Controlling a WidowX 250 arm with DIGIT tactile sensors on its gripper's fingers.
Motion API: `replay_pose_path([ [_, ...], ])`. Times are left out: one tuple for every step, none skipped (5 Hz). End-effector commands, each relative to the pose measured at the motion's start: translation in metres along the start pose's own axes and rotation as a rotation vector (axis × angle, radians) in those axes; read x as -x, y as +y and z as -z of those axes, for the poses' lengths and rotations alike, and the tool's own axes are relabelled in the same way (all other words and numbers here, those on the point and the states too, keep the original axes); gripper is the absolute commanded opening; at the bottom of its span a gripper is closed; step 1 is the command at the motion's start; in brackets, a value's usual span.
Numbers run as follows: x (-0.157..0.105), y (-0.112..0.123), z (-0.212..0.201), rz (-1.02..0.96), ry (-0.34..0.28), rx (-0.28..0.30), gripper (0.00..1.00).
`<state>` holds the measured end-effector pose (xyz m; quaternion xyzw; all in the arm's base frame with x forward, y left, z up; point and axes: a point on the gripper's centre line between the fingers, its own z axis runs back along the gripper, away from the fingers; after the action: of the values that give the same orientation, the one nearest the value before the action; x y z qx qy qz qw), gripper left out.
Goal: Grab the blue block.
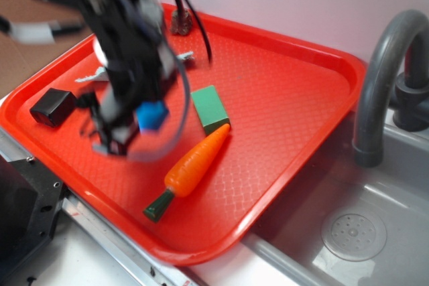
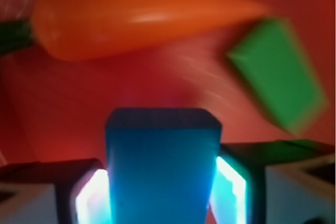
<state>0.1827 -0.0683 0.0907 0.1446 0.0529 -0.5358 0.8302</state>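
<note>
Above red tray (image 1: 295, 98), tool (image 2: 163, 192) clamped on blue block (image 2: 161, 171).

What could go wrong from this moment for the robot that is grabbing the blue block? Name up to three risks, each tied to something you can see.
1. The blue block sits between the fingers of the gripper, reaching well beyond them; the hold may be shallow, so it could slip.
2. The arm looks blurred, suggesting fast motion that could shake the block loose.
3. The carrot and green block lie close by on the red tray; a low swing might knock them.
</note>
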Motion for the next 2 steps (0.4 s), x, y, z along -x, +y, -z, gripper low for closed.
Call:
replay_pose_path([
  [0.038, 0.027, -0.094, -0.523, -0.038, 0.076, 0.0],
  [0.052, 0.028, -0.112, -0.777, -0.155, 0.228, 0.0],
])
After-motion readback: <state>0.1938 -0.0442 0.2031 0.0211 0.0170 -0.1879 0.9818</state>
